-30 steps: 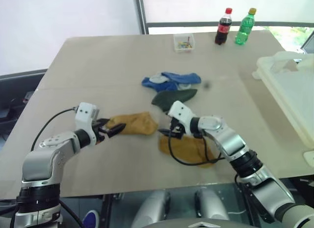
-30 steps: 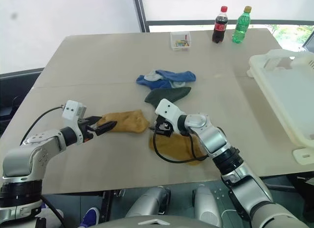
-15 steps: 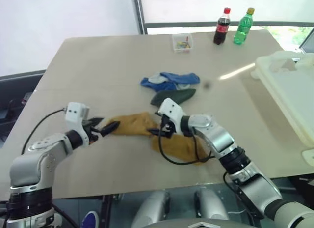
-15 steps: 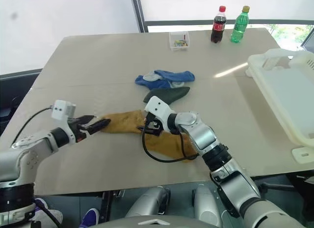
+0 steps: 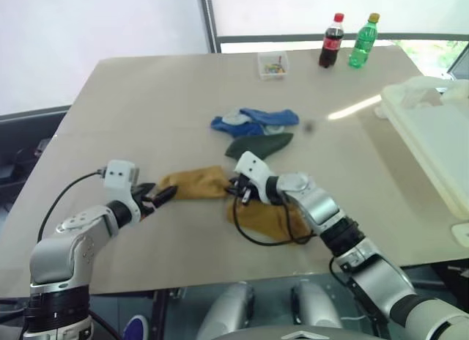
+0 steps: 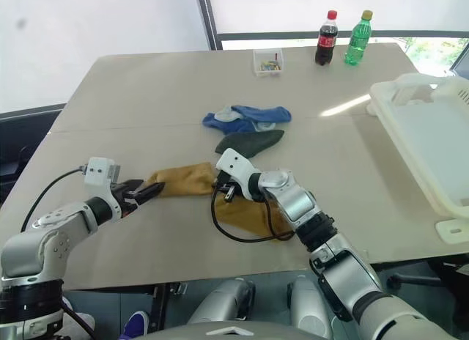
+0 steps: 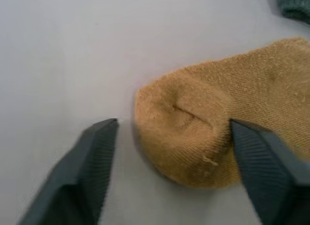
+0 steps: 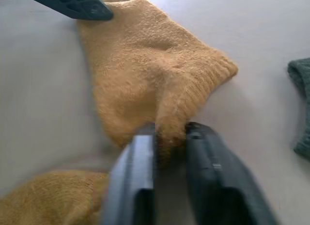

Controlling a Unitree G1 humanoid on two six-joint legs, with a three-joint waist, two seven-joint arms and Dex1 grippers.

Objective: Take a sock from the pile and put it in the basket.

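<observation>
One mustard-yellow sock [image 5: 194, 184] lies flat near the table's front, pulled away from the pile [image 5: 255, 131] of blue and dark green socks behind it. My right gripper [image 8: 169, 130] is shut on a pinched fold at the sock's right end. At the other end, my left gripper [image 7: 173, 123] is open, with one finger on each side of the rounded toe. A second mustard sock [image 5: 267, 219] lies under my right forearm. The cream-white basket [image 5: 432, 135] stands at the table's right edge, far from both grippers.
A small clear box [image 5: 272, 64] of coloured bits, a cola bottle [image 5: 330, 40] and a green bottle [image 5: 363, 39] stand along the far edge. The table's front edge runs just below both arms. A cable loops from my right wrist over the second mustard sock.
My right gripper has moved left to the sock's right end and shut on it. My left gripper's fingers have drawn closer together around the toe.
</observation>
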